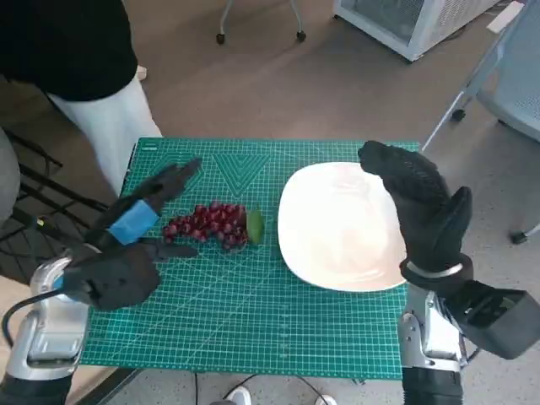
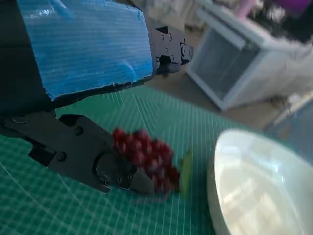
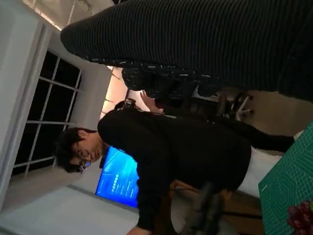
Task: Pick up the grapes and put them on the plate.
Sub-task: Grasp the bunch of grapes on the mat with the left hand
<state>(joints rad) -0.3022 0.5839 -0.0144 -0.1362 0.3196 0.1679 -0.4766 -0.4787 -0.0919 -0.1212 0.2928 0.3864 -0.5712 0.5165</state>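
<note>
A bunch of dark red grapes (image 1: pixel 211 224) with a green leaf (image 1: pixel 254 226) lies on the green cutting mat (image 1: pixel 253 321), just left of the white plate (image 1: pixel 337 228). My left hand (image 1: pixel 131 240) hovers at the bunch's left side, fingers spread apart on either side of it and holding nothing; in the left wrist view the grapes (image 2: pixel 146 156) sit just beyond its black fingers (image 2: pixel 98 164), beside the plate (image 2: pixel 259 191). My right hand (image 1: pixel 418 207) is raised over the plate's right edge, fingers extended, empty. A corner of the grapes (image 3: pixel 301 219) shows in the right wrist view.
A person in a black top and white trousers (image 1: pixel 110 118) stands at the table's far left corner and shows in the right wrist view (image 3: pixel 171 152). Chair wheels (image 1: pixel 261 34) and a white cabinet (image 1: pixel 413 21) stand on the floor beyond the table.
</note>
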